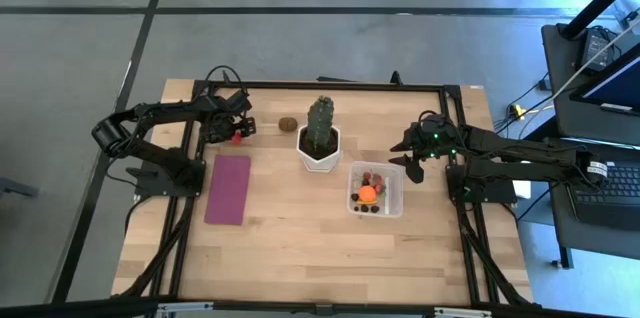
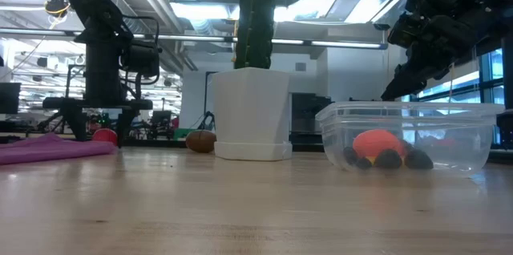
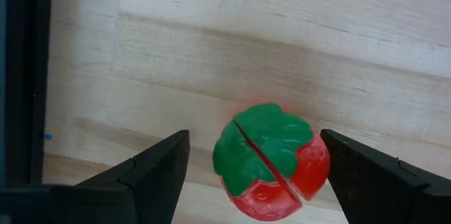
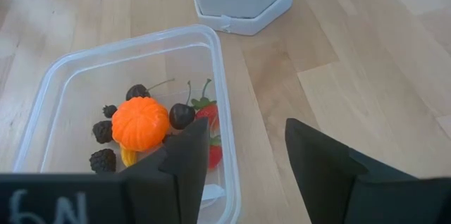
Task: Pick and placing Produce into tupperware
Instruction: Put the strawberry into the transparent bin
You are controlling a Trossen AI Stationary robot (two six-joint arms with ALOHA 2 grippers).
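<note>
Tupperware [image 1: 394, 194]: clear squarish box with rounded corners, upright, lid off, on the table's right half. Inside it: bright orange piece [image 4: 140, 122], dark berries [image 4: 103, 159], a cherry with stem [image 4: 182, 115], red pieces [image 4: 208, 113]. Still outside: red strawberry with green leafy top [image 3: 273, 160], split down the middle, on bare wood at the table's far left; brown kiwi-like oval [image 1: 288, 124] farther right.

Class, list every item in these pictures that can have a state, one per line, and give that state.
left gripper: open, fingers either side of the strawberry
strawberry: on the table, not gripped
right gripper: open, empty, over the tupperware's rim
tupperware: lidless, holding produce
orange piece: inside the tupperware
kiwi: on the table, outside
cactus: upright in its pot
</note>
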